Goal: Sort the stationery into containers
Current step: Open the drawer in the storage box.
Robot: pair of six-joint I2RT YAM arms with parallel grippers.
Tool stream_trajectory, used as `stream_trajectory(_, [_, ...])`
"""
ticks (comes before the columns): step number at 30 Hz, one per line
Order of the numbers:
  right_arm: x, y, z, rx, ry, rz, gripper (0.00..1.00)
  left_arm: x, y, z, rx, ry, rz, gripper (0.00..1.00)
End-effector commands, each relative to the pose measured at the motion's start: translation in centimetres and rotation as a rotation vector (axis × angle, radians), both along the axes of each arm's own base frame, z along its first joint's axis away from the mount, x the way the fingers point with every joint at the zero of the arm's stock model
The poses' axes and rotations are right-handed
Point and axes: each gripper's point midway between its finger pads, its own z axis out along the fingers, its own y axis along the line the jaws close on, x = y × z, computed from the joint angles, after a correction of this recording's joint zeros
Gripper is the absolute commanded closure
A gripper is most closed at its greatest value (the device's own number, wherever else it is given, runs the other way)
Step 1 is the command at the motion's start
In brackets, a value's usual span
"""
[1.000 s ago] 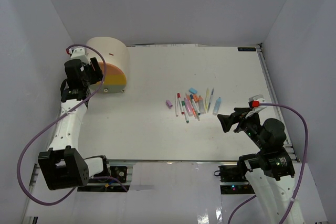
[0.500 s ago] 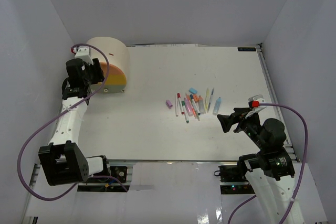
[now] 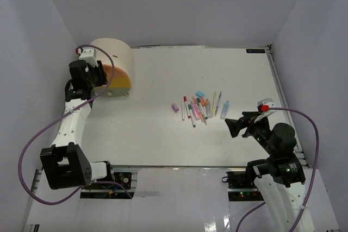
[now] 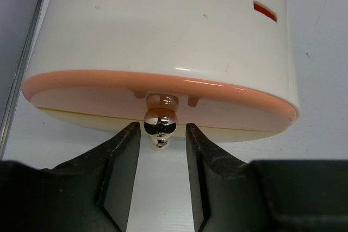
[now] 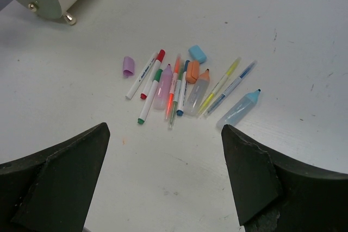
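The stationery (image 3: 200, 107), slim coloured pens and short blocks, lies in a loose cluster well to the right of the beige cabinet (image 3: 111, 61). Only the left wrist view shows the peach drawer's knob (image 4: 160, 122). The left gripper (image 4: 161, 134) jaws are partly open and flank the knob with slight gaps. The right gripper (image 5: 165, 131) jaws are wide apart and hold nothing.

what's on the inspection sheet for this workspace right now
surface: flat white tabletop
job's things: loose pile of small colourful pens, markers and eraser blocks mid-table; beige half-cylinder drawer cabinet far left
clutter: nothing seen
end effectors: left end effector straddles the round metal knob on the peach-orange drawer front, narrow gap showing; right end effector wide open, holding nothing, facing the pile
cables: purple cable loops off left arm, another off right
surroundings: plain pale walls
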Motion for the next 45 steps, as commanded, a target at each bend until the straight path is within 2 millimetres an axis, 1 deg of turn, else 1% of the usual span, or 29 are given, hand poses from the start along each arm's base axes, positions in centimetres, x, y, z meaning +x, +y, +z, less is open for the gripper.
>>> stream_trajectory(1, [0.1, 0.3, 1.2, 0.009, -0.064, 0.019, 0.1, 0.6, -0.3, 3.6, 0.01, -0.096, -0.029, 0.52])
stream_trajectory(10, [0.1, 0.3, 1.3, 0.01, -0.068, 0.019, 0.1, 0.0, -0.5, 3.6, 0.013, -0.098, -0.045, 0.64])
stream_trajectory(11, [0.1, 0.3, 1.2, 0.009, -0.065, 0.019, 0.1, -0.2, -0.6, 3.3, 0.01, -0.092, -0.044, 0.65])
stream_trajectory(13, [0.1, 0.4, 1.2, 0.009, -0.065, 0.022, 0.1, -0.5, -0.7, 3.5, 0.01, -0.101, -0.049, 0.68])
stream_trajectory(14, [0.1, 0.3, 1.2, 0.009, -0.067, 0.019, 0.1, -0.7, -0.7, 3.1, 0.009, -0.094, -0.05, 0.69])
stream_trajectory(16, [0.1, 0.4, 1.3, 0.012, -0.069, 0.02, 0.1, -1.0, -0.8, 3.4, 0.011, -0.107, -0.049, 0.73])
stream_trajectory(18, [0.1, 0.4, 1.3, 0.01, -0.068, 0.022, 0.1, -1.3, -0.8, 3.0, 0.009, -0.099, -0.05, 0.75])
stream_trajectory(20, [0.1, 0.4, 1.3, 0.012, -0.07, 0.024, 0.1, -1.7, -0.9, 3.1, 0.01, -0.099, -0.054, 0.77])
stream_trajectory(21, [0.0, 0.4, 1.4, 0.013, -0.072, 0.024, 0.1, -2.0, -1.0, 2.8, 0.005, -0.087, -0.056, 0.77])
stream_trajectory(22, [0.0, 0.4, 1.4, 0.013, -0.072, 0.025, 0.1, -2.4, -1.1, 3.2, 0.006, -0.097, -0.057, 0.77])
stream_trajectory(23, [0.0, 0.4, 1.4, 0.012, -0.074, 0.025, 0.1, -2.6, -1.2, 3.2, 0.005, -0.096, -0.06, 0.78])
stream_trajectory(25, [0.0, 0.4, 1.4, 0.014, -0.076, 0.027, 0.1, -3.2, -1.3, 2.7, 0.001, -0.078, -0.063, 0.77])
stream_trajectory(26, [0.0, 0.5, 1.4, 0.013, -0.077, 0.028, 0.1, -3.6, -1.4, 3.0, -0.002, -0.086, -0.065, 0.77])
stream_trajectory(28, [0.0, 0.5, 1.5, 0.013, -0.078, 0.03, 0.1, -4.2, -1.6, 2.7, -0.009, -0.075, -0.071, 0.76])
stream_trajectory(32, [0.0, 0.5, 1.4, 0.015, -0.078, 0.031, 0.1, -5.4, -1.9, 3.2, -0.016, -0.085, -0.076, 0.75])
stream_trajectory(36, [-0.1, 0.5, 1.5, 0.014, -0.08, 0.034, 0.1, -6.1, -2.0, 3.3, -0.02, -0.085, -0.075, 0.73])
stream_trajectory(45, [0.0, 0.7, 1.4, 0.015, -0.074, 0.04, 0.1, -7.7, -3.0, 1.3, -0.072, -0.044, -0.097, 0.71])
